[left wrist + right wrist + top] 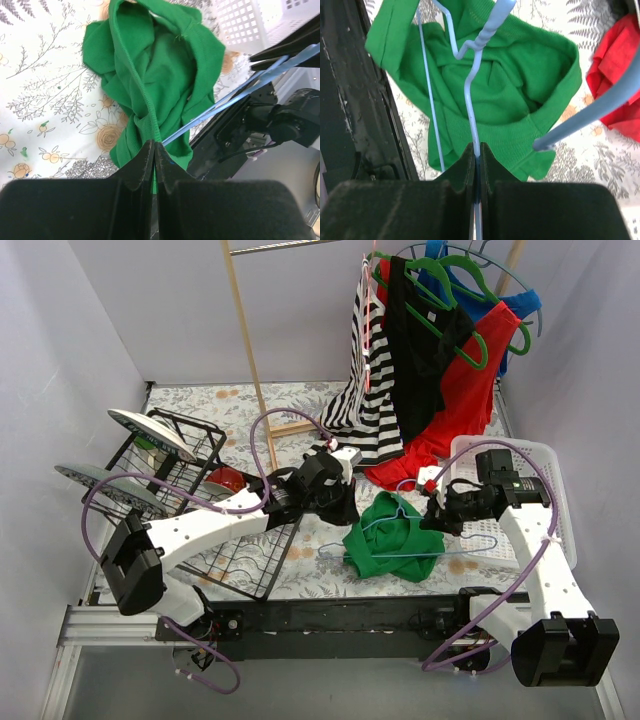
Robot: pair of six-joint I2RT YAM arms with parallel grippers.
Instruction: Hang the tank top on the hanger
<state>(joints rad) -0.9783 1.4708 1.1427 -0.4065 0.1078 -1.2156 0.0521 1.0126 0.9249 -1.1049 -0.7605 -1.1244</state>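
Top external view: the tank top (392, 540) lies crumpled on the flowered desk (240, 405), near the front edge, between the two arms. The light-blue wire hanger (470, 553) lies across and partly under the tank top, with its hook over the upper part of the fabric. The left end effector (345, 508) is at the left edge of the garment, and the right end effector (437, 518) is at its right edge. A black wire rack (240, 560) stands to the left and a white basket (540, 455) to the right. At the rear, a striped top (365, 390) and a red garment (460, 400) hang from green plastic hangers (450, 290). Left wrist view: the left end effector is fully closed, with its fingers pinching a ribbed hem of the tank top. The fabric runs away from the fingers in a bunched mass resting on the desk. One blue bar of the hanger passes diagonally beside the garment toward the right arm. Right wrist view: the right end effector is closed tightly on a thin wire section of the hanger. The twisted neck and hook rise above the fingers, over the green fabric. The tank top spreads beneath the wire, with an open, hemmed edge facing the camera. The red garment is at the right edge.
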